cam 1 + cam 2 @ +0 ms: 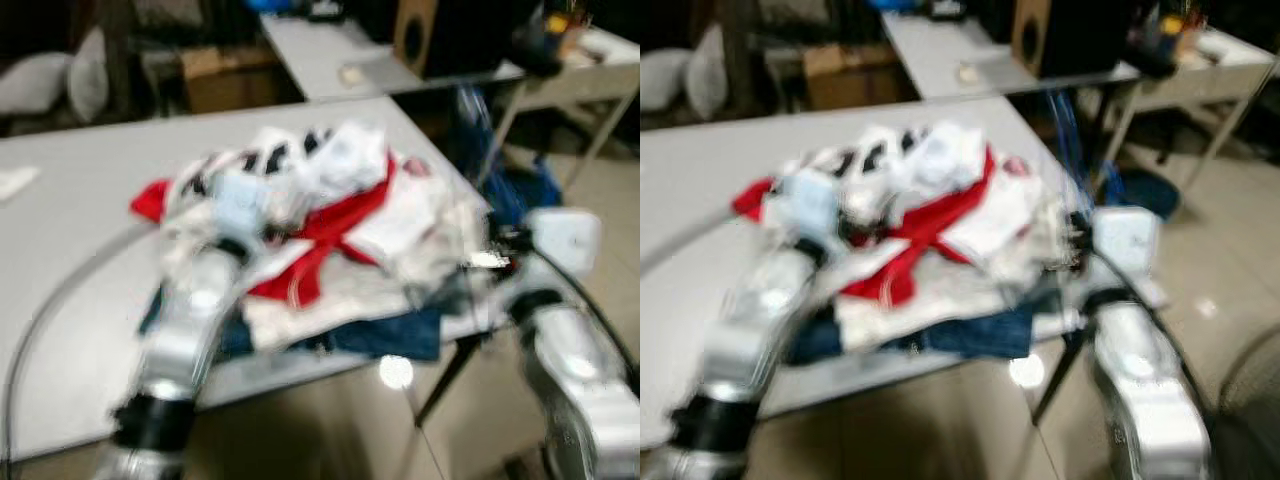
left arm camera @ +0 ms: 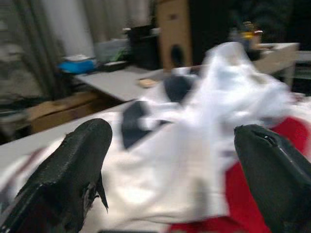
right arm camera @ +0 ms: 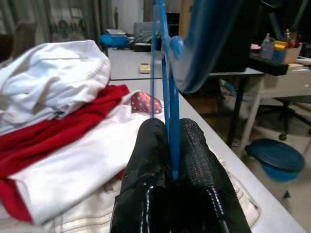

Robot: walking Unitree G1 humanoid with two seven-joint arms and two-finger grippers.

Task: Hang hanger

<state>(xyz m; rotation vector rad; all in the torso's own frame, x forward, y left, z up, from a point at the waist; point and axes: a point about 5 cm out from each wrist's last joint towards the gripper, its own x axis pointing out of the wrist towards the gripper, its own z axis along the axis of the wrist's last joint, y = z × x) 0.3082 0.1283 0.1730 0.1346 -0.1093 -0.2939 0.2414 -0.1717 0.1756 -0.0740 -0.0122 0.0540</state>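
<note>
A thin blue hanger (image 3: 165,73) stands up between the fingers of my right gripper (image 3: 170,145), which is shut on it at the table's right edge, beside the clothes. Both eye views are blurred; in them the hanger (image 1: 1065,150) shows as faint blue lines rising above that gripper (image 1: 490,255). A pile of white, red and blue clothes (image 1: 320,220) lies on the grey table (image 1: 80,200). My left gripper (image 2: 170,141) is open, its black fingers (image 2: 73,165) spread wide just over the white and red garments (image 2: 194,145).
Behind stands a second grey table (image 1: 320,50) with a wooden speaker (image 1: 415,30) and a cardboard box (image 1: 225,75) beside it. A white desk (image 1: 590,80) is at the far right. A blue basin (image 3: 274,155) sits on the tiled floor to the right.
</note>
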